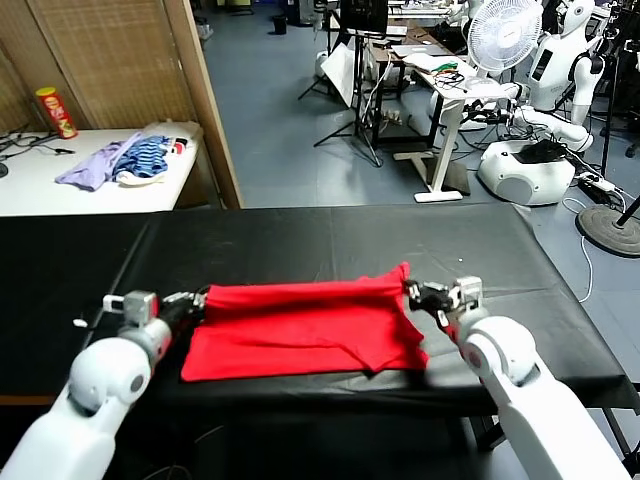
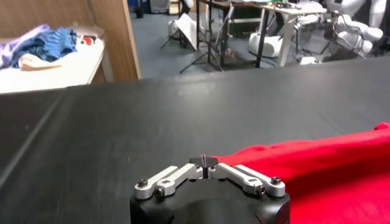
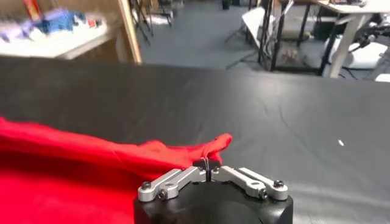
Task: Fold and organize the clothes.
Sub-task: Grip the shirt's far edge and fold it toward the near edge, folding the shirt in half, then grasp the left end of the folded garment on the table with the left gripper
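Both pairs of jaws are pinching shut on cloth. The left gripper (image 1: pixel 197 303) is clamping the far left corner of the red T-shirt (image 1: pixel 300 330), and the right gripper (image 1: pixel 418 294) is clamping its far right corner, which is standing up in a small peak. There is one T-shirt and there are two grippers. The T-shirt is lying across the middle of the black table (image 1: pixel 330 240), stretched between the two grippers, its far edge pulled taut and its near part spreading flat toward the robot. On a white side table (image 1: pixel 40 180) at far left, one pile of lilac and striped clothes (image 1: pixel 125 162) is lying, well apart from the T-shirt.
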Tool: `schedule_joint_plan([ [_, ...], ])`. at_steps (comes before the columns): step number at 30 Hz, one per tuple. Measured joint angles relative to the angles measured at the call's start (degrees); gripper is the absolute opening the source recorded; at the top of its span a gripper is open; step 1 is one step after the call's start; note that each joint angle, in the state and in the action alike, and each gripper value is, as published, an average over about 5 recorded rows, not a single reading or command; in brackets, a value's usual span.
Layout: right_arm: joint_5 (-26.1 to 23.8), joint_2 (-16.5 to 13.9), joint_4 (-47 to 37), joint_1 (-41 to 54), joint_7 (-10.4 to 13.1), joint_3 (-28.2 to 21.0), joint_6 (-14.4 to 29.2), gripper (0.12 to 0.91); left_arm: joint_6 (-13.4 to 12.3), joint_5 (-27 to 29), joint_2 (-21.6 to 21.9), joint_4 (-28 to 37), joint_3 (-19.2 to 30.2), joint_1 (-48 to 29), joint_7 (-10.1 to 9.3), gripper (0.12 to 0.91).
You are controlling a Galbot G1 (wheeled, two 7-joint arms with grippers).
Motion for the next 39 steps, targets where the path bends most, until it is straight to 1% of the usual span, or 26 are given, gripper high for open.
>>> schedule_joint_plan([
  [2, 0.4, 0.0, 0.8, -1.2, -0.1, 0.5, 0.0, 0.150, 0.5, 1.0, -0.3, -0.2, -0.5, 2.0, 0.47, 0.127],
  [3, 0.8, -0.1, 1.2, -1.7, -0.2, 0.9, 0.0, 0.179, 0.8, 1.5, -0.5, -0.3, -0.7, 2.9, 0.61, 0.127],
  [5, 1.7, -0.2, 2.1, -2.8, -0.4, 1.7, 0.0, 0.267, 1.4, 2.4, -0.9, -0.7, -1.0, 4.3, 0.64, 0.128],
  [6, 2.2, -0.2, 2.6, -3.3, -0.5, 2.2, 0.0, 0.317, 1.5, 2.7, -1.1, -1.0, -1.1, 4.9, 0.54, 0.142],
  [7, 2.7, -0.2, 3.2, -3.8, -0.5, 2.7, 0.0, 0.384, 1.6, 2.9, -1.2, -1.3, -1.3, 5.4, 0.41, 0.156],
  [8, 3.2, -0.3, 3.7, -4.2, -0.5, 3.3, 0.0, 0.434, 1.6, 3.0, -1.3, -1.6, -1.5, 5.8, 0.30, 0.187],
  [11, 4.7, 0.0, 4.9, -4.8, -0.4, 5.3, 0.0, 0.602, 1.6, 3.0, -1.4, -2.9, -2.4, 7.0, -0.12, 0.331],
  [12, 4.9, 0.1, 5.0, -4.7, -0.3, 6.0, 0.0, 0.649, 1.6, 3.0, -1.4, -3.4, -2.7, 7.4, -0.31, 0.398],
  [14, 4.4, 0.7, 4.9, -4.2, 0.1, 6.9, 0.0, 0.733, 1.6, 2.6, -1.4, -4.4, -3.4, 8.1, -0.65, 0.499],
  [15, 3.8, 1.1, 4.5, -3.9, 0.3, 7.1, 0.0, 0.755, 1.6, 2.3, -1.5, -4.9, -3.8, 8.3, -0.76, 0.566],
  [16, 2.9, 1.6, 4.1, -3.4, 0.4, 7.1, 0.0, 0.776, 1.6, 1.8, -1.5, -5.4, -4.2, 8.4, -0.84, 0.617],
  [18, 1.2, 2.6, 2.7, -2.1, 0.4, 6.7, 0.5, 0.792, 1.6, 0.9, -1.8, -6.0, -4.9, 8.3, -0.96, 0.713],
  [19, 0.5, 3.1, 1.8, -1.4, 0.4, 6.3, 1.0, 0.795, 1.6, 0.3, -2.0, -6.1, -5.1, 8.0, -1.06, 0.747],
  [21, -0.9, 4.3, -0.4, 0.3, 0.3, 5.1, 2.3, 0.797, 1.6, -0.8, -2.4, -5.6, -5.1, 7.1, -1.43, 0.785],
  [22, -1.5, 4.9, -1.6, 1.2, 0.3, 4.4, 3.1, 0.798, 1.6, -1.5, -2.7, -5.2, -5.0, 6.4, -1.70, 0.792],
  [25, -2.9, 6.3, -5.3, 3.7, -0.3, 2.4, 5.1, 0.798, 1.6, -3.8, -3.6, -2.6, -4.2, 3.9, -2.42, 0.797],
  [27, -3.5, 7.0, -7.9, 5.3, -0.8, 1.1, 6.0, 0.798, 1.6, -5.1, -4.2, -0.5, -3.5, 2.1, -2.52, 0.798],
  [31, -4.2, 8.5, -12.5, 8.1, -1.1, -1.0, 6.9, 0.787, 1.0, -6.5, -4.7, 3.5, -2.7, 0.0, -1.90, 0.798],
  [32, -4.6, 8.9, -13.4, 8.5, -1.1, -1.4, 7.1, 0.766, 0.8, -6.7, -4.7, 4.4, -2.6, -0.3, -1.62, 0.796],
  [33, -4.9, 9.3, -14.3, 8.9, -1.1, -1.7, 7.3, 0.745, 0.5, -6.9, -4.7, 5.1, -2.6, -0.5, -1.34, 0.782],
  [35, -5.8, 10.1, -15.6, 9.2, -1.0, -2.1, 7.8, 0.659, 0.0, -7.3, -4.7, 6.3, -2.6, -0.9, -0.88, 0.720],
  [37, -6.6, 11.0, -16.4, 9.2, -0.8, -2.3, 8.3, 0.560, -0.4, -7.4, -4.7, 7.1, -2.6, -1.1, -0.62, 0.610],
  [38, -7.0, 11.4, -16.7, 9.1, -0.6, -2.4, 8.6, 0.493, -0.5, -7.5, -4.7, 7.3, -2.6, -1.2, -0.53, 0.559],
  [39, -7.3, 11.8, -16.9, 9.1, -0.3, -2.5, 9.0, 0.443, -0.6, -7.5, -4.7, 7.5, -2.5, -1.2, -0.47, 0.509],
])
